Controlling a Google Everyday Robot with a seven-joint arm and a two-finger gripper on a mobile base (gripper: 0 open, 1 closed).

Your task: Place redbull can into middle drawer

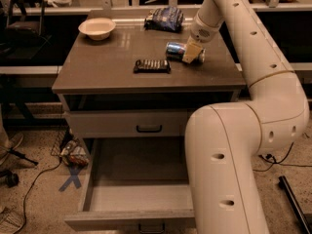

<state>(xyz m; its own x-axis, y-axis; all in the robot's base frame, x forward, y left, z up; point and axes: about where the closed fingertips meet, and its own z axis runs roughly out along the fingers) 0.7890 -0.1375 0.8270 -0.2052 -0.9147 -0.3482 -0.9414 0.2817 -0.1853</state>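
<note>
Camera view: gripper is at the right end of the redbull can, which lies on its side on the table, rear right. Can't tell if gripper is open or closed. Risk: round can rolls off w/ an off-centre pinch. Nearby: snack bag, black bar, bowl. Middle drawer is open below, and the arm's bulk covers its right side.

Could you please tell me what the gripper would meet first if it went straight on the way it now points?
Most likely the redbull can, lying on its side on the tabletop: the gripper points down over the can's right half. Depth is unclear, so it may already touch it.
</note>
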